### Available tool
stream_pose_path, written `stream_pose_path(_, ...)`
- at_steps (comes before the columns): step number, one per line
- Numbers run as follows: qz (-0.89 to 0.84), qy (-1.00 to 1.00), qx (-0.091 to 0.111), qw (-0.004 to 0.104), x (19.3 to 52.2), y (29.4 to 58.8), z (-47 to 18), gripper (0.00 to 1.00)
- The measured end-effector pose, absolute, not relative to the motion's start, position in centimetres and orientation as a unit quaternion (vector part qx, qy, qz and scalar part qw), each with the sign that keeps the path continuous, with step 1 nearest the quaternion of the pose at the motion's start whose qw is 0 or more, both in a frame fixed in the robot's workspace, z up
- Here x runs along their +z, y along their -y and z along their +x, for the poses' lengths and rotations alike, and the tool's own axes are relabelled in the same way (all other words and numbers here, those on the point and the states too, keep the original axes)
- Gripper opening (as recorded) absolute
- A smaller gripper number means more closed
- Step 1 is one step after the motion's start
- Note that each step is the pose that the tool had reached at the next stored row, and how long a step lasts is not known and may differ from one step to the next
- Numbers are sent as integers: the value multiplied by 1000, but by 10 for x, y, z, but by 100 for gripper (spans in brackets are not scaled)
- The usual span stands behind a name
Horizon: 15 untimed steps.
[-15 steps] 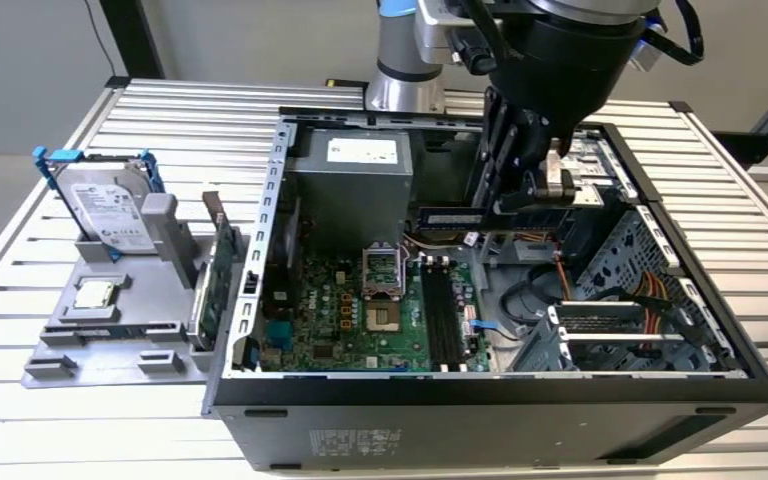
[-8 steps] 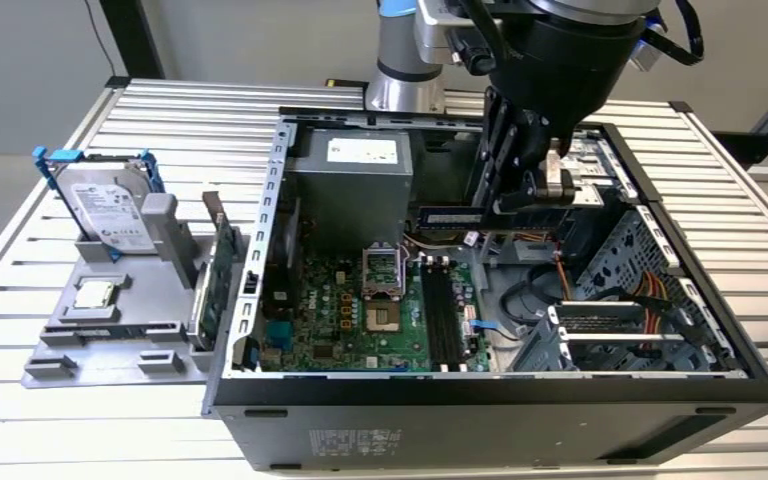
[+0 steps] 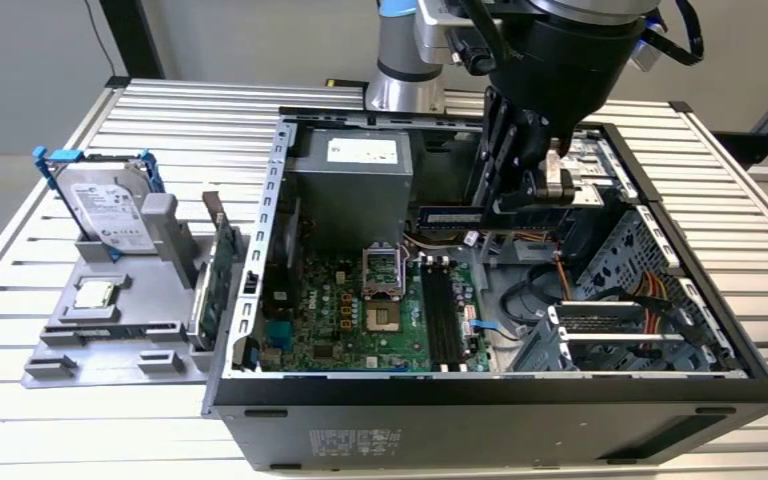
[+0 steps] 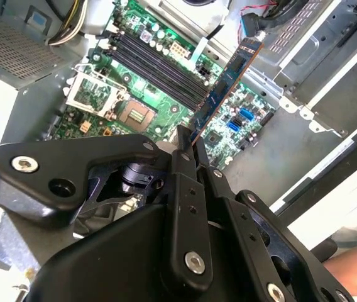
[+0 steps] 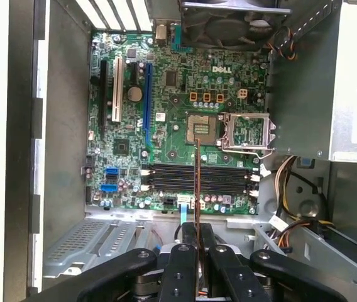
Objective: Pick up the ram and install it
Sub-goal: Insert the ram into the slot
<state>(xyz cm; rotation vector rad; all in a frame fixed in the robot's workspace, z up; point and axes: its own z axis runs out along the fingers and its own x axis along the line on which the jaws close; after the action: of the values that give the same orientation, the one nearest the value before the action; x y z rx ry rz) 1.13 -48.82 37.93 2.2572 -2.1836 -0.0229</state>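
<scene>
My gripper [image 3: 515,208] hangs above the open computer case [image 3: 491,385], shut on the ram [image 3: 447,213], a narrow blue stick that juts out sideways toward the exterior view's left. The second wrist view shows the ram [image 4: 227,82] slanting away from the black fingers [image 4: 181,157] over the green motherboard [image 4: 153,113]. In the first wrist view the ram [image 5: 197,182] appears edge-on, held at my gripper [image 5: 197,236] and crossing above the black memory slots [image 5: 172,179]. The slots [image 3: 440,322] lie below and nearer the case's front edge.
A grey stand at the exterior view's left holds a silver hard drive [image 3: 107,215], a green card [image 3: 217,270] and a small chip [image 3: 95,293]. The case also holds a power supply [image 3: 351,170], a drive cage [image 3: 624,300] and cables [image 5: 291,189]. A person's arm [image 4: 354,267] is nearby.
</scene>
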Motion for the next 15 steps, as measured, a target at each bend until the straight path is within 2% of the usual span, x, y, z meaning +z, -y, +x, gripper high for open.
stream_pose_path(15,655,756,-7,0,379,488,11,0)
